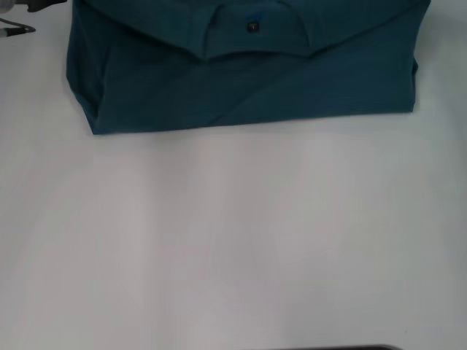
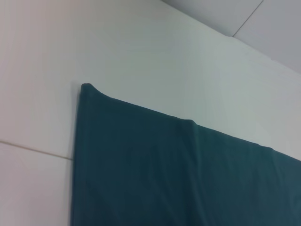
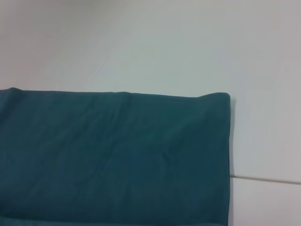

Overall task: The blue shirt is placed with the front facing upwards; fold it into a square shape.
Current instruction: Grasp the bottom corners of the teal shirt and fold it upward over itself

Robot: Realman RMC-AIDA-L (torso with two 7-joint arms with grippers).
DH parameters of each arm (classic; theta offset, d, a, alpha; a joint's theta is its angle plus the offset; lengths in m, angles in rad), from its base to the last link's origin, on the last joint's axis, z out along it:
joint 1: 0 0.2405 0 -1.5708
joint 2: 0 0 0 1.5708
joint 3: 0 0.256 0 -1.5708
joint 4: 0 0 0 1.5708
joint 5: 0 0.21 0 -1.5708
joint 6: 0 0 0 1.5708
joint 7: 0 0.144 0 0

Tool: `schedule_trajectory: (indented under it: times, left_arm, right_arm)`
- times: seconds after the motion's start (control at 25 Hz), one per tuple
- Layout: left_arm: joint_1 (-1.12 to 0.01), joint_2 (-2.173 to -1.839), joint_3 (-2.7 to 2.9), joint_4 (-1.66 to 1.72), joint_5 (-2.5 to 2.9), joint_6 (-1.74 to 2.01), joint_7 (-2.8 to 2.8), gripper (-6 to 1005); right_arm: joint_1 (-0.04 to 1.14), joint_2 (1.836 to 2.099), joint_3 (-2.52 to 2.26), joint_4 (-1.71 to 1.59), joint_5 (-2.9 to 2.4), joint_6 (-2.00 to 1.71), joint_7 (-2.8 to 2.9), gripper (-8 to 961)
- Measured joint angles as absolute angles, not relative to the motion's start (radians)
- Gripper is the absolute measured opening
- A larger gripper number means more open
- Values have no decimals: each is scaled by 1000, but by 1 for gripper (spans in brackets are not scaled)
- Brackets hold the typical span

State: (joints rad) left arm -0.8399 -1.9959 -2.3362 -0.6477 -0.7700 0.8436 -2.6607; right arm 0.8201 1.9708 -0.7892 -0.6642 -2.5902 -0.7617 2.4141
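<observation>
The blue shirt (image 1: 248, 80) lies folded flat at the far side of the white tabletop (image 1: 233, 240), collar (image 1: 252, 36) up. I cannot tell how either gripper is set; neither one shows.

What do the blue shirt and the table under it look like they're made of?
The blue shirt looks like soft matte knit fabric, probably cotton: it creases gently and its folded edges are rounded. The table looks like smooth, hard white laminate or painted board with a faint sheen.

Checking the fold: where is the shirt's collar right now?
In the head view the collar lies on top of the folded blue shirt, near its middle, at the far edge of the white table.
</observation>
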Motion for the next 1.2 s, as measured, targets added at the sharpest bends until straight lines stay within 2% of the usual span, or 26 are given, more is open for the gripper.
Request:
schedule_trajectory:
  times: [0.36, 0.76, 1.08, 1.2]
  left_arm:
    - [-862, -1996, -2336, -641, -763, 837, -2660, 27]
    - [-864, -1999, -2336, -640, -750, 848, -2650, 100]
    - [-861, -2007, -2336, -651, -746, 857, -2654, 159]
    - [-860, -2009, -2336, -652, -746, 857, -2655, 181]
  right_arm:
    - [855, 1970, -833, -626, -2591, -714, 2414, 37]
    - [863, 1971, -848, -602, -2589, -697, 2414, 39]
    - [865, 1957, -846, -598, -2589, -693, 2420, 95]
    - [866, 1950, -849, -598, -2589, -694, 2428, 231]
